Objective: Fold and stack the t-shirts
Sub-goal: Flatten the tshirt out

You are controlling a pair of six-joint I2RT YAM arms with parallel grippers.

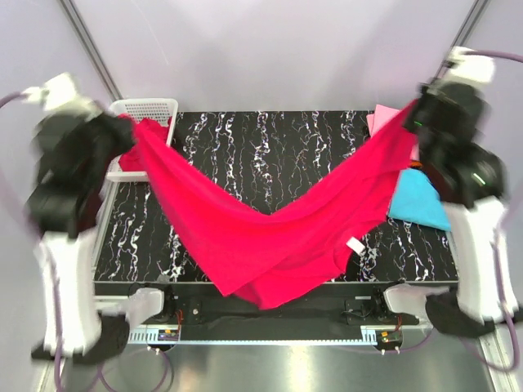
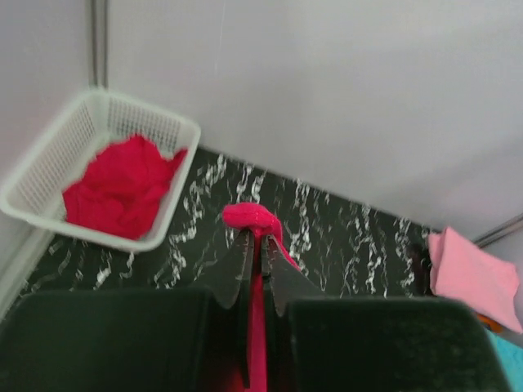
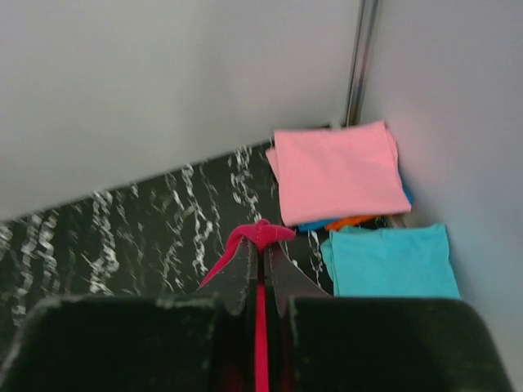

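A crimson-red t-shirt [image 1: 278, 229] hangs stretched between my two raised grippers, sagging in a V down over the table's near edge. High at the left, my left gripper [image 1: 131, 131] is shut on one corner of it, the cloth bunched at the fingertips [image 2: 254, 233]. My right gripper [image 1: 409, 110], high at the right, pinches the other corner [image 3: 261, 241]. A second red t-shirt [image 2: 118, 188] lies crumpled in the white basket [image 2: 49, 167]. A folded pink t-shirt [image 3: 339, 167] tops a stack with blue and orange edges. A folded turquoise t-shirt [image 3: 388, 261] lies beside it.
The black marbled table [image 1: 270, 147] lies under the hanging shirt. The white mesh basket [image 1: 151, 108] stands at the back left corner. Folded shirts [image 1: 413, 200] take up the right edge. Grey walls and metal posts close in the back and sides.
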